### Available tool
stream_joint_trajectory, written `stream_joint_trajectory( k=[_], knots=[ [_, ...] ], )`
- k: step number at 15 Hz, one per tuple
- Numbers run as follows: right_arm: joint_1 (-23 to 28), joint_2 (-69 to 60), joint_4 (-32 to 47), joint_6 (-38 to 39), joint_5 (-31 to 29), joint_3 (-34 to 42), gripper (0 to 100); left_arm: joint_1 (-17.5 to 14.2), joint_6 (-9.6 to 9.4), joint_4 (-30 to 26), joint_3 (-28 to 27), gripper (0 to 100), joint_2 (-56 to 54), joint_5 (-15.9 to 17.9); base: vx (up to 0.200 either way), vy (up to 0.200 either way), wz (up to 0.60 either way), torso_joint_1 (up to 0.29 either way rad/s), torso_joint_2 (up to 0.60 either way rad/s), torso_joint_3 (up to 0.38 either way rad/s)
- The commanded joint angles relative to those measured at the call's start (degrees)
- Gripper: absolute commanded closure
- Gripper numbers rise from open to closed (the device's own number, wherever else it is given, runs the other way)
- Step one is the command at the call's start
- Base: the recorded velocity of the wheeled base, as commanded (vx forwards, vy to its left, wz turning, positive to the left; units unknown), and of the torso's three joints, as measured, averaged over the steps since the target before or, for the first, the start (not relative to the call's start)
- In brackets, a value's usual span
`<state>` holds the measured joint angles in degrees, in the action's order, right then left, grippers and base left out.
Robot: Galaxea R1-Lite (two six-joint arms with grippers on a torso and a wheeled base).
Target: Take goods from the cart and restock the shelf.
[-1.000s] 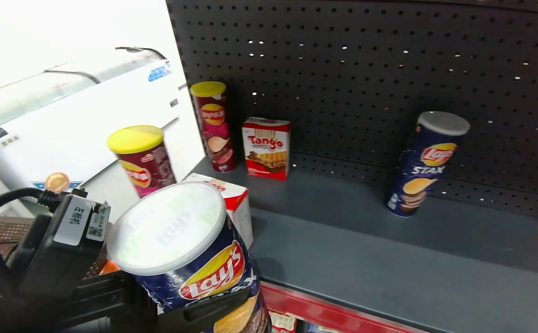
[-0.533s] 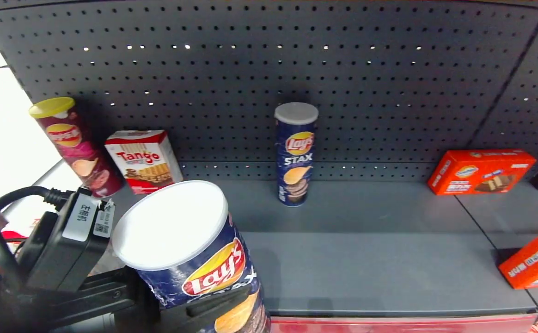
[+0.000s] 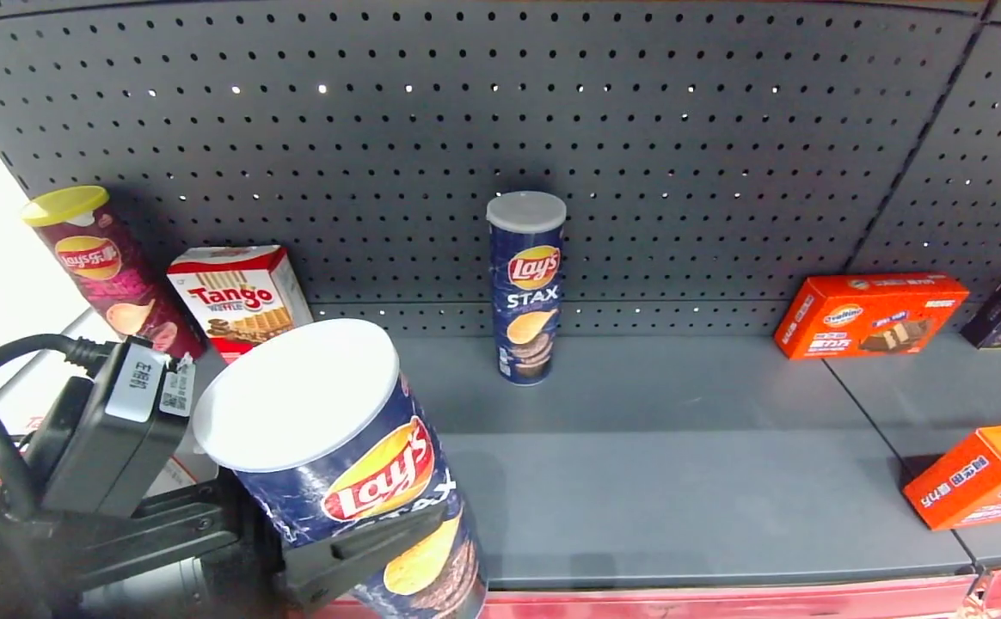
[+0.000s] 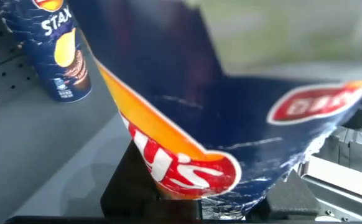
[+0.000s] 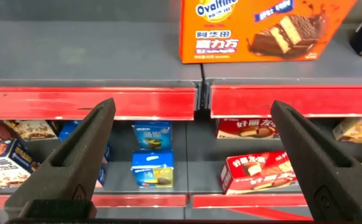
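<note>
A blue chip can (image 3: 328, 430) is clamped in the left gripper (image 3: 337, 524) near the shelf (image 3: 681, 481) front. The right gripper (image 5: 192, 107) is held wide apart, empty.

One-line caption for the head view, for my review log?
Left gripper holds a blue chip can before the shelf, where a matching can stands upright near the back.

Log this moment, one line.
left gripper shut on chip can, at shelf front, unplaced | second can upright at shelf back | right gripper open, empty
</note>
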<state>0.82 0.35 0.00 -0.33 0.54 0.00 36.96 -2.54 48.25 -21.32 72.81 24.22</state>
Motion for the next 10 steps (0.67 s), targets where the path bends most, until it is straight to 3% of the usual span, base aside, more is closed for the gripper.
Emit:
stream_joint_trajectory(
  k=[1,2,4,10],
  knots=[
    [-0.03,0.09,0.09,-0.11,-0.01,0.00,0,-0.58,0.07,0.00,0.14,100,-0.04,0.30,0.000,0.000,0.00,0.000,0.00,0.000],
    [-0.03,0.09,0.09,-0.20,-0.01,0.00,0,-0.75,-0.01,0.00,0.23,100,-0.04,0.83,0.000,0.000,0.00,0.000,0.00,0.000],
    [-0.03,0.00,0.00,0.07,-0.18,0.00,0,-1.19,-0.01,0.09,0.32,100,-0.04,0.74,0.000,0.000,0.60,0.000,0.00,0.000],
    [-0.03,0.09,0.18,-0.20,0.08,0.00,0,-3.39,-0.10,-0.17,0.32,100,-0.04,0.83,0.000,0.000,0.00,0.000,0.00,0.000]
  ],
)
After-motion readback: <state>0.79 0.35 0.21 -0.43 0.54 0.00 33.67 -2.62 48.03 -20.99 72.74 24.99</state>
